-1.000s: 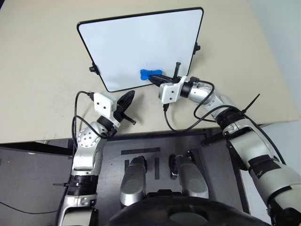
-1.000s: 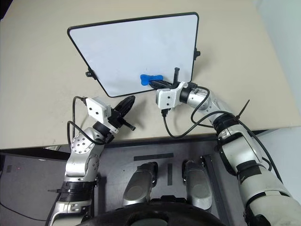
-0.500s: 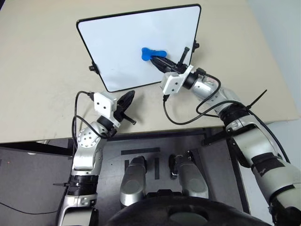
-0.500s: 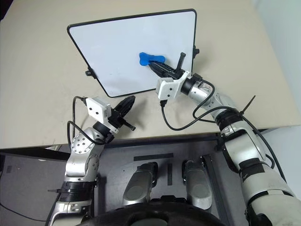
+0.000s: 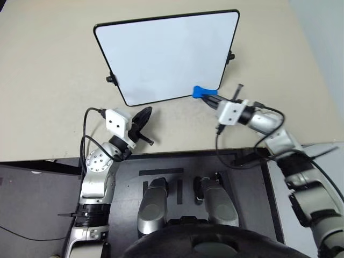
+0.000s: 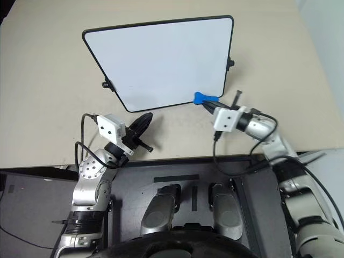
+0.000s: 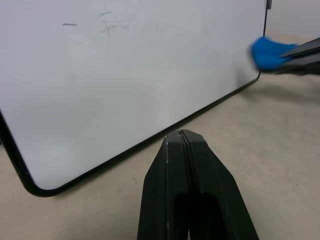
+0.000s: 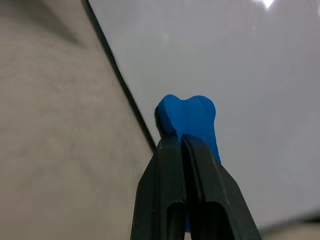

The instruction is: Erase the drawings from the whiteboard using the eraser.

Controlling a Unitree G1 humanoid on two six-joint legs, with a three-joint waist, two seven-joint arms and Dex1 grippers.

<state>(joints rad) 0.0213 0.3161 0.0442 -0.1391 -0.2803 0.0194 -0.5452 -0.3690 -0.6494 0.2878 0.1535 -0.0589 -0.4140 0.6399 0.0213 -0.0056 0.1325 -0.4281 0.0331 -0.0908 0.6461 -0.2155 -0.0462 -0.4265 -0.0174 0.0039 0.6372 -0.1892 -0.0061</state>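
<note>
Left eye view shows the whiteboard (image 5: 166,56) propped up at a tilt on a beige table (image 5: 48,80), its thin black frame and rounded corners clear all round, with a small black knob on each of its 2 side edges. Its white face looks clean from above; in the left wrist view only faint grey smudges and a short dash (image 7: 69,24) mark the glossy surface near its far part, and I cannot tell whether these are marker remains or reflections.

At the board's near right corner sits the eraser (image 5: 200,92), a small bright blue block, pinched between the 2 black fingers of the right gripper (image 5: 209,97). Seen from the right wrist view, those fingers are pressed together around the narrow part of the blue block, whose rounded end (image 8: 189,120) sticks out past the tips, over the black frame edge where the white surface meets the beige table. Whether the block touches the board cannot be told.

By the board's near left corner, just off its frame and over bare table, is the left gripper (image 5: 141,119). Its 2 fingers (image 7: 170,190) are pressed flat against each other with nothing between them, pointing toward the board's near edge.
</note>
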